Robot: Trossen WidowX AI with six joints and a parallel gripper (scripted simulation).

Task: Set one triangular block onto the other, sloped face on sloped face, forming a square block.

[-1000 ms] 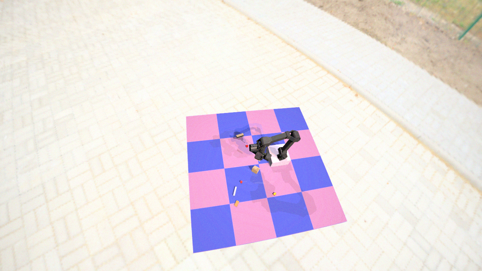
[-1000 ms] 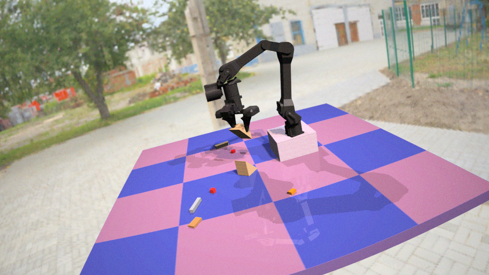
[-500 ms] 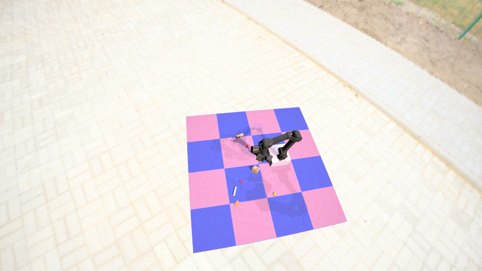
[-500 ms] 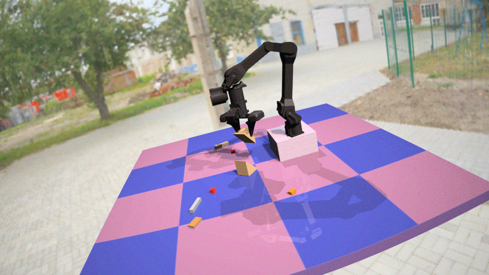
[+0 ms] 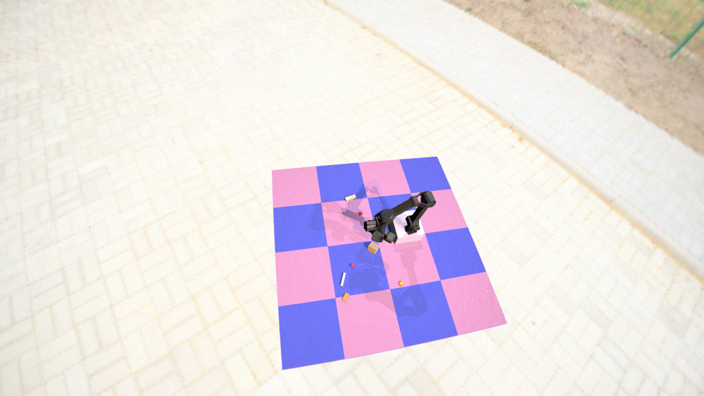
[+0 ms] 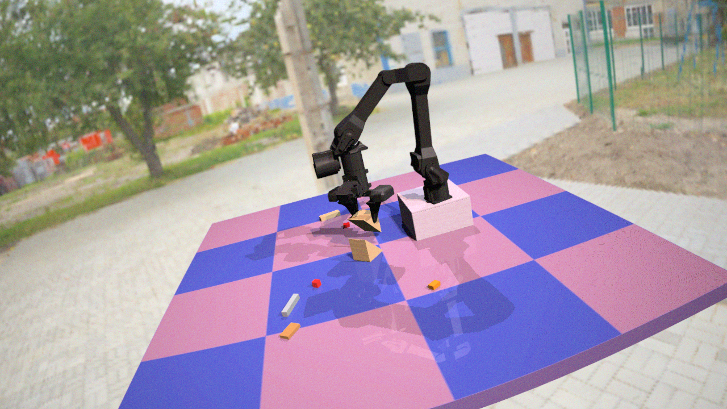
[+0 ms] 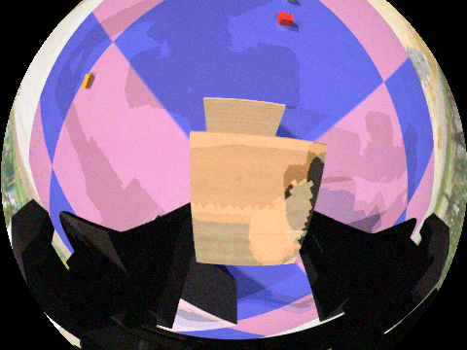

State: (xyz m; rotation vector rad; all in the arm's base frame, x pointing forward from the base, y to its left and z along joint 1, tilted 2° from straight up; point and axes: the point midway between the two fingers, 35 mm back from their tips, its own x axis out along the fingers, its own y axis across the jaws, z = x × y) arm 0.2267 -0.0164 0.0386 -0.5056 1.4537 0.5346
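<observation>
One wooden triangular block (image 5: 373,248) (image 6: 363,250) (image 7: 243,116) rests on the checkered table (image 5: 304,275) (image 6: 314,371), its triangular end showing in the exterior view. My gripper (image 6: 365,217) (image 7: 247,209) is shut on the other triangular block (image 6: 367,220) (image 7: 238,175). The held block is in the air, higher than the resting block and behind it in the exterior view, with its shaded sloped face turned downward. A gap shows between the two blocks there. In the wrist view the held block covers part of the resting one. In the top view the hand hides the held block.
A red cube (image 5: 352,265) (image 6: 316,283) (image 7: 285,19), a white bar (image 5: 342,279) (image 6: 290,305) and an orange block (image 5: 345,297) (image 6: 289,330) lie in front. A yellow-orange piece (image 5: 400,282) (image 6: 433,284) (image 7: 88,81) lies right. Another red cube (image 5: 360,213) (image 6: 346,224) and a cream block (image 5: 350,198) (image 6: 329,215) lie behind.
</observation>
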